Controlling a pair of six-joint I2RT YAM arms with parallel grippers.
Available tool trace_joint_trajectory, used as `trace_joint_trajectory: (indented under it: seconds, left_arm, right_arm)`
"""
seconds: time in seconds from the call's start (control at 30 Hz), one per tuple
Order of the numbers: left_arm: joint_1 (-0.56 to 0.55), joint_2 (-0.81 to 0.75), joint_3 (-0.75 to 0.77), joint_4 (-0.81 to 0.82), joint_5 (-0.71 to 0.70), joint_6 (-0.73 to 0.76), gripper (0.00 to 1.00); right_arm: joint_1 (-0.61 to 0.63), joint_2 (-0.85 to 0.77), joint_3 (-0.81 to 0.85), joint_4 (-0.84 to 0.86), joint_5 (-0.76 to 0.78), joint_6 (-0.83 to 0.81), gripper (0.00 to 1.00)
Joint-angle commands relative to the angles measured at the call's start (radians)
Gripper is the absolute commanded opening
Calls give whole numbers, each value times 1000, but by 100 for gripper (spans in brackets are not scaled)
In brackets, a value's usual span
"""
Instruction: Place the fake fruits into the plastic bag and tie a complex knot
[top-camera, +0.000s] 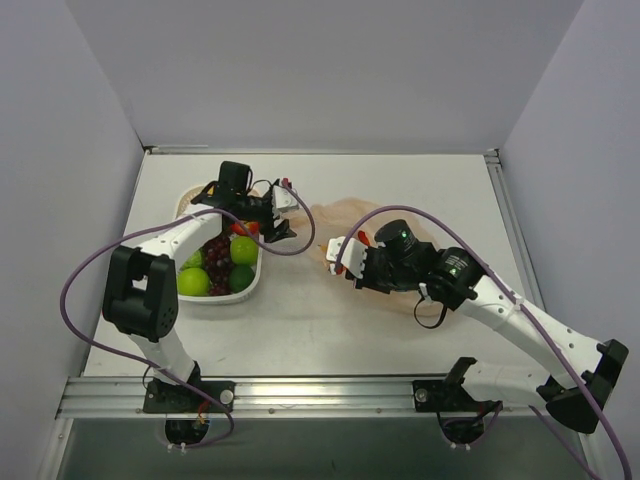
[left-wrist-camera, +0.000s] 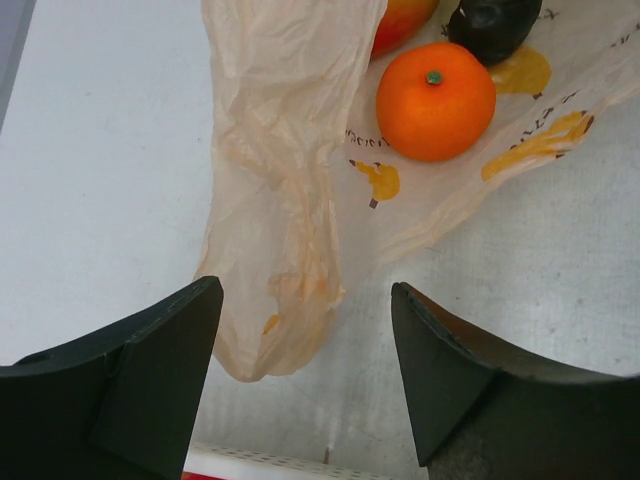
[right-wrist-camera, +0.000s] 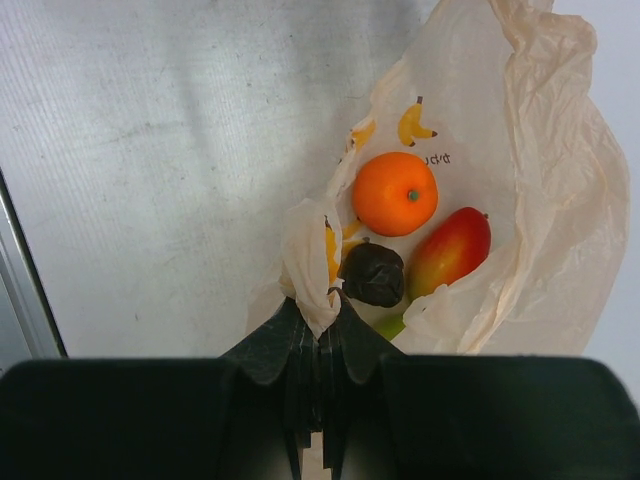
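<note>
The bag (right-wrist-camera: 540, 150) is lying flat on the table (top-camera: 330, 320), just right of the basket (top-camera: 258, 282), with its mouth spread. An orange (right-wrist-camera: 395, 193), a mango (right-wrist-camera: 450, 250) and a dark fruit (right-wrist-camera: 372, 273) are sitting inside it. The right claw (right-wrist-camera: 318, 305) is clamping a bunched bit of the bag's rim, jaws tight together on the film. The left claw (left-wrist-camera: 307, 290) is hanging spread wide over a crumpled handle loop (left-wrist-camera: 270, 200), gripping nothing.

That film looks feather-light, limp and slippery. I'd guess it is going to slide and stretch rather than hold shape, so gathering a thick wad of the loop looks safer than pinching a single layer.

The green apples (top-camera: 193, 282) and grapes (top-camera: 215, 250) are waiting in the basket. Being hard and glossy, they are probably best taken across the middle.
</note>
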Motion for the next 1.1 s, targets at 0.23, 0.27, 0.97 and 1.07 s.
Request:
trace_joint_trajectory:
  seconds: [0.23,0.27,0.97,1.07]
  left_arm:
    - [-35,-7,45,-30,-139,126,34]
    - [-31,-15,57,-33,-135,70,29]
    - [241,-245,504,-148,28,-929,0]
    - [241,-253,525,-245,-9,-971,0]
  right_arm:
    - [-44,-57,15,-23,-21,33,0]
    - [-50,-61,19,-28,-18,34,0]
    - [-510,-307,225,-28,-52,152,0]
    - [-536,-319,169,-23,-63,132,0]
